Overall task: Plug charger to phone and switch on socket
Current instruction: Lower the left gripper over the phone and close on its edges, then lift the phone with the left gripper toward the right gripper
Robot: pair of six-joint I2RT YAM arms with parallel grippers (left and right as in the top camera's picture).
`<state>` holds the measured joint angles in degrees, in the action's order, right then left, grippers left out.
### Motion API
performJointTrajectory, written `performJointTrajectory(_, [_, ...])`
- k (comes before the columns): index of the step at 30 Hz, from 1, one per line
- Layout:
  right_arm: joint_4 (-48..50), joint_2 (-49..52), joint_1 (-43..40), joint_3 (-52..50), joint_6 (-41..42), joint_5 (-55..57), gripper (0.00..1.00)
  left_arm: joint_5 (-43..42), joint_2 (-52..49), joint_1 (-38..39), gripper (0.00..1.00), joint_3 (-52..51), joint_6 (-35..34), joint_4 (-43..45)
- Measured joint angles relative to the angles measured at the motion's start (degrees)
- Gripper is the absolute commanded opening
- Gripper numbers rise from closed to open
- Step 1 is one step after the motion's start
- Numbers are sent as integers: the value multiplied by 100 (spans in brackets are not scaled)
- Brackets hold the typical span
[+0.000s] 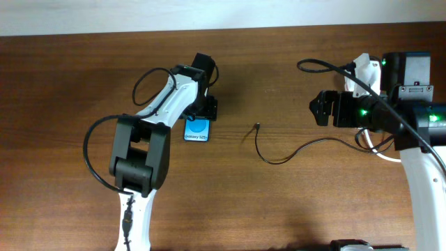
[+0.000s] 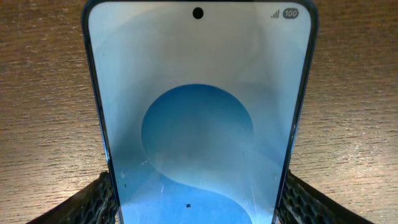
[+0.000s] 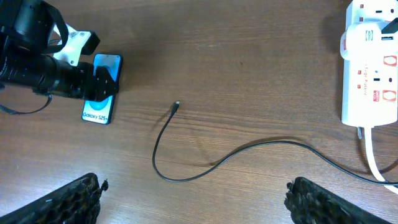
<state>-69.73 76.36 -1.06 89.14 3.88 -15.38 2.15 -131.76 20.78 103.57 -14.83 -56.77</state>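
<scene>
Phone point(image 2: 199, 124): slim glass slab with rounded corners, a dark frame and a pale blue screen bearing a deeper blue oval. It is laid flat on the bench point(image 2: 43, 93) and gripped along its long edges by the left claw point(image 2: 200, 200), whose black ribbed pads point(image 2: 93, 202) are set against either side (contact judged from the close fit).

Charger cable point(image 3: 280, 142): thin, black and limp, laid in a loose curve on the wood. Its small connector tip point(image 3: 176, 104) lies free, well apart from the phone.

Right claw point(image 3: 194, 186): spread wide, nothing held, pointed toward the cable.

Power strip point(image 3: 370, 68): long, hard white plastic with red switch marks and a thick white cord point(image 3: 371, 155), placed at the right, untouched.

Bench: brown wood grain, matt.

Step in hand: the phone is steadied and plugging is not yet begun. Next, the tip must be pinched close to its end and lined up squarely with the charging port (not visible in any view), since so limp a cable would be bent rather than pushed.
</scene>
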Motion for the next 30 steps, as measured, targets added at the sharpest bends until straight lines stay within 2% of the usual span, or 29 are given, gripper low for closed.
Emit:
performJointTrajectory(7, [-9, 0, 0, 0, -7, 0, 98, 4, -258, 0, 63, 717, 4, -730])
performJointTrajectory(11, [-9, 0, 0, 0, -4, -2, 98, 2, -260, -11, 58, 1001, 4, -868])
performJointTrajectory(18, [-9, 0, 0, 0, -4, -2, 98, 4, -262, -66, 27, 1001, 4, -922])
performJointTrajectory(22, [-9, 0, 0, 0, 0, -2, 98, 2, -262, -66, 1, 1005, 4, -968])
performJointTrajectory(28, [-11, 0, 0, 0, 0, -24, 98, 2, -267, -66, 0, 1379, 0, -1137])
performJointTrajectory(30, [-9, 0, 0, 0, 0, -87, 98, 0, -273, -68, 0, 1672, -103, -1473])
